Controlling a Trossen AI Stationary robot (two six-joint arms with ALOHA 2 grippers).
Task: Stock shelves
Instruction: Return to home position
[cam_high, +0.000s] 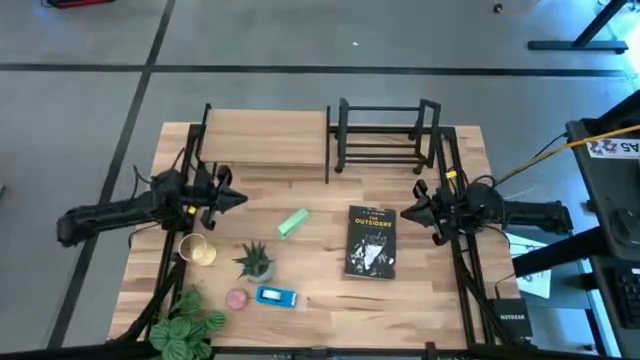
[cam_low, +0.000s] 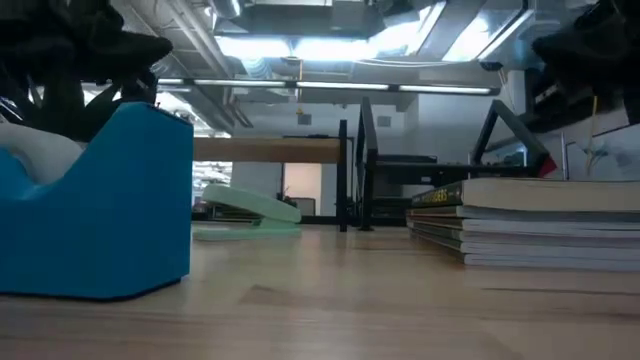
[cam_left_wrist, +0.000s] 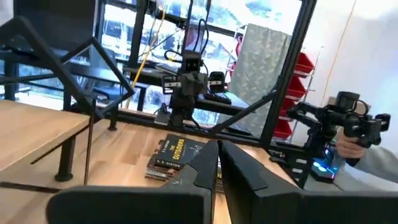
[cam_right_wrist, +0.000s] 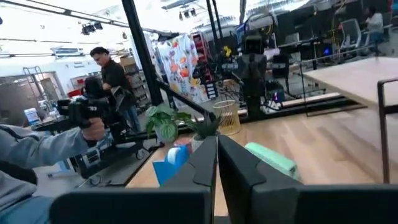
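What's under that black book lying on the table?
Several more books, stacked flat; the low view shows their edges. The black book covers them from above, so their covers cannot be seen.

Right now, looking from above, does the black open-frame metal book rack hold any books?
No: the black open-frame metal book rack shows only bare bars, while the stack of books lies flat on the wooden table.
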